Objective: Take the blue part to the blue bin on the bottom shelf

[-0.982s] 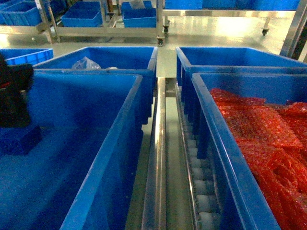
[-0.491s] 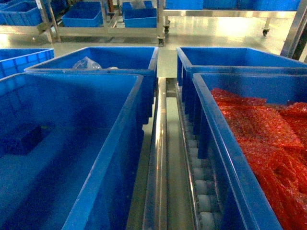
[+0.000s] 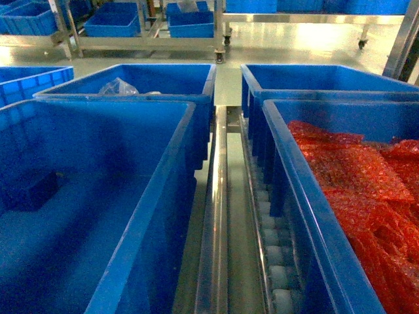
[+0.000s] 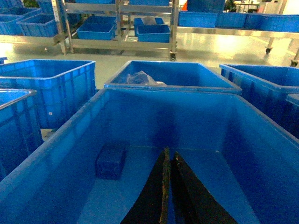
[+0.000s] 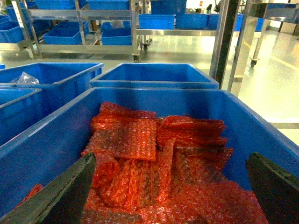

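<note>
Black and pressed together, the two fingers of the left gripper [image 4: 168,186] rise from the bottom centre of the left wrist view; the jaws are closed on nothing, and they hang above the floor of the blue bin [image 4: 56,140]; the right gripper [image 5: 170,196] shows its fingers at the lower left and lower right corners of its own view, spread wide apart over red bubble wrap [image 5: 154,154], also holding nothing.

The blue part [image 4: 111,160] lies on the bin floor, left of the closed fingers and apart from them; in the head view it sits at the far left of the frame, against the bin wall [image 3: 29,191]. It looks like a small ribbed plastic block; I judge it stiff, light and not fragile, perhaps a little slippery; the good hold is across its two long flat sides, near the middle. It seems to be already inside its bin, so the task looks close to done.

Count: one blue part; two grippers; in the head view four large bins near the camera, one with red wrap, one with a clear plastic bag [image 3: 118,86]; between the two rows runs the steel rail of the bottom shelf [image 3: 215,216] with one line of white rollers [image 3: 278,261].
</note>
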### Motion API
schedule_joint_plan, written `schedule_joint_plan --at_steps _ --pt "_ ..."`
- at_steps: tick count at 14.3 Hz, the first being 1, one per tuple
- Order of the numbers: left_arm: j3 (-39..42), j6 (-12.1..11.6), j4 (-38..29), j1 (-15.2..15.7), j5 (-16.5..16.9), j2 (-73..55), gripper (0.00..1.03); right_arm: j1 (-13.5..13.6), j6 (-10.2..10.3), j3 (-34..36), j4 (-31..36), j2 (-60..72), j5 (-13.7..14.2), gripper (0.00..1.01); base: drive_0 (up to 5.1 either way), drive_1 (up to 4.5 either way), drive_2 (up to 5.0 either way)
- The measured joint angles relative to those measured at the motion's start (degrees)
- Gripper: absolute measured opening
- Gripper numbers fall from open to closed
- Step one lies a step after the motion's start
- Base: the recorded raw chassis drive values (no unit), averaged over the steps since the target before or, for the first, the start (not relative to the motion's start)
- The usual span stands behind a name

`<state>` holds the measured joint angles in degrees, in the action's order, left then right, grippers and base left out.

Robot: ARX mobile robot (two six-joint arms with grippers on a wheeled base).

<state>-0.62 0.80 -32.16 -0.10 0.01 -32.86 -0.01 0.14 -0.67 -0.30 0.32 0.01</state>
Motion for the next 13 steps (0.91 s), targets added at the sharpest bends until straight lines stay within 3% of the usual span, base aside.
schedule_joint_plan --at_steps 2,6,13 --pt "0.00 0.00 7.02 0.04 -0.02 7.67 0.02 0.00 0.00 0.00 0.00 0.00 0.00 0.98 0.0 0.00 0.0" --pt "0.00 0.00 14.80 0.04 -0.04 15.56 0.02 0.00 0.00 0.00 0.00 -0.02 0.00 0.98 0.0 0.00 0.0" --pt "0.00 0.00 22.64 0.04 -0.04 23.28 0.02 0.00 0.00 0.00 0.00 -0.02 0.00 0.98 0.0 0.00 0.0"
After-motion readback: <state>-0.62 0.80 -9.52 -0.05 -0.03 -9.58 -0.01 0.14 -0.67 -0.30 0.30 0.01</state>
